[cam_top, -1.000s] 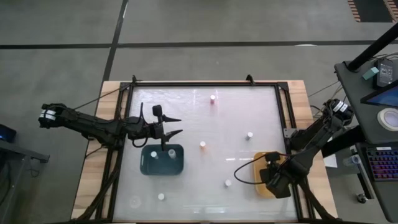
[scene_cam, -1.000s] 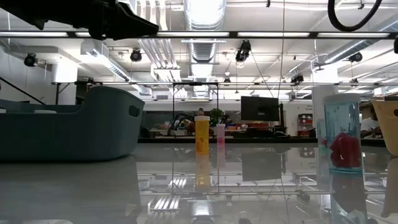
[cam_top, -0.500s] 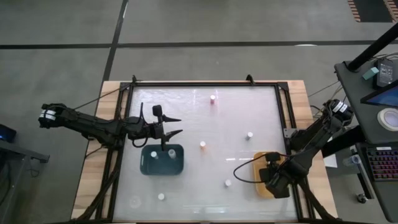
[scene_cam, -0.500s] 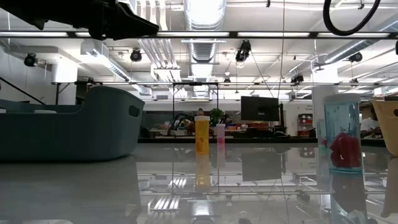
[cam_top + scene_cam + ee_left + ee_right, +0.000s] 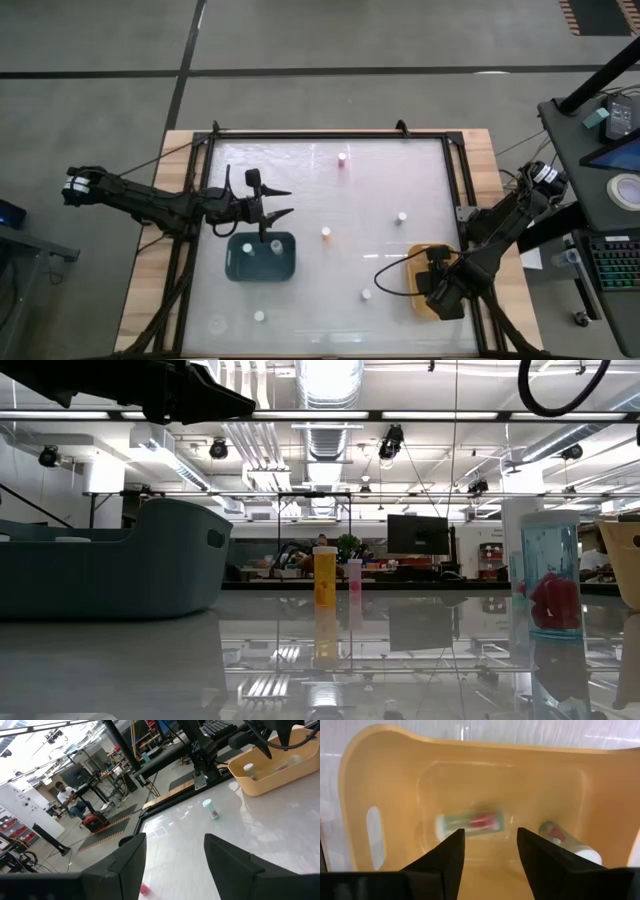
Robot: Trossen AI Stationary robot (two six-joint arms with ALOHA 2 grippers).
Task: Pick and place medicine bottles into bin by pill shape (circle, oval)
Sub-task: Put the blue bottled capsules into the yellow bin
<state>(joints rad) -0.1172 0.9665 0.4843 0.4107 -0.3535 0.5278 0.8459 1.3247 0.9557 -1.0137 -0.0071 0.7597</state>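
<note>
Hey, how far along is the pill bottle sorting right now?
Four bottles look sorted: two sit in the teal tray, two lie in the yellow tray. Nothing is in hand: the right gripper hangs open over the yellow tray, and the left gripper waits open near the teal one. Five loose bottles are left on the table.

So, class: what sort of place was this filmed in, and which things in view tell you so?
Probably an industrial robotics lab or workshop. Exposed ceiling ducts and strip lights run overhead, a monitor stands on benches behind the table, and a seated person works among more equipment racks.
</note>
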